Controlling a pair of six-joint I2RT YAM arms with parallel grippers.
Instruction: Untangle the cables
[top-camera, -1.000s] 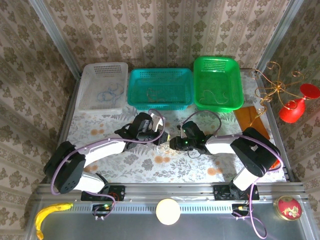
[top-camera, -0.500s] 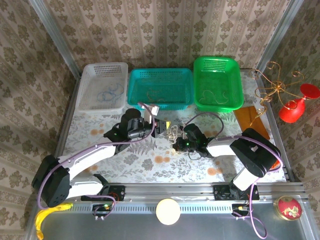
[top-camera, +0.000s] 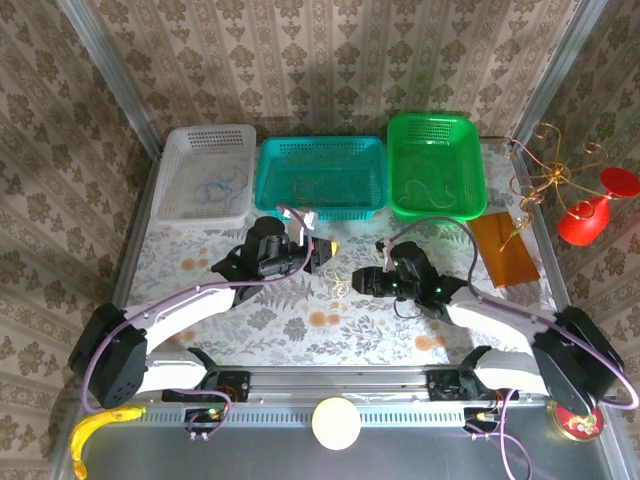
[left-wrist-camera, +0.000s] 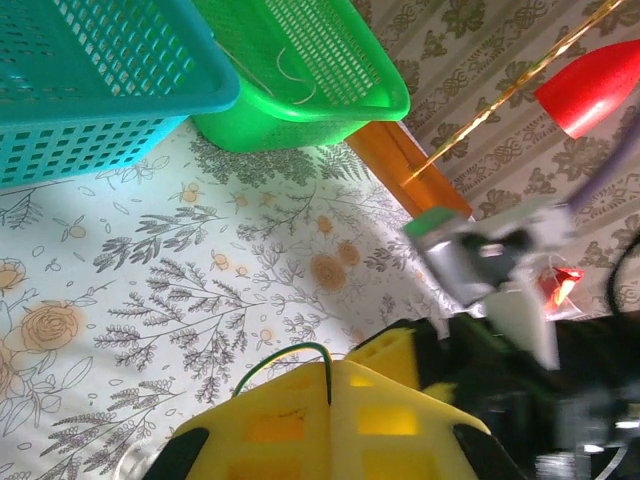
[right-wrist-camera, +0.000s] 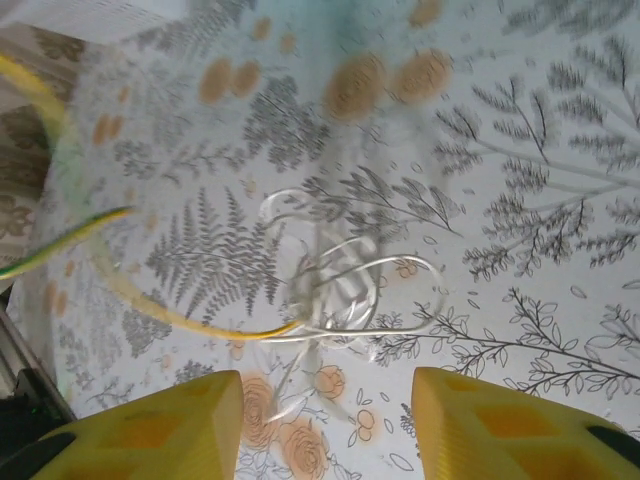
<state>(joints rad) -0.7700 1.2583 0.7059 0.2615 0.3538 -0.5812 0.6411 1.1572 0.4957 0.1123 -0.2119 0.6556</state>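
My left gripper (left-wrist-camera: 330, 372) is clamped shut on a yellow-green cable (left-wrist-camera: 285, 350), lower centre of its wrist view. My right gripper (right-wrist-camera: 325, 400) stands open, holding nothing. The pale cable clump (right-wrist-camera: 335, 285) lies mid-frame on the floral table (right-wrist-camera: 540, 200), just above its fingers.
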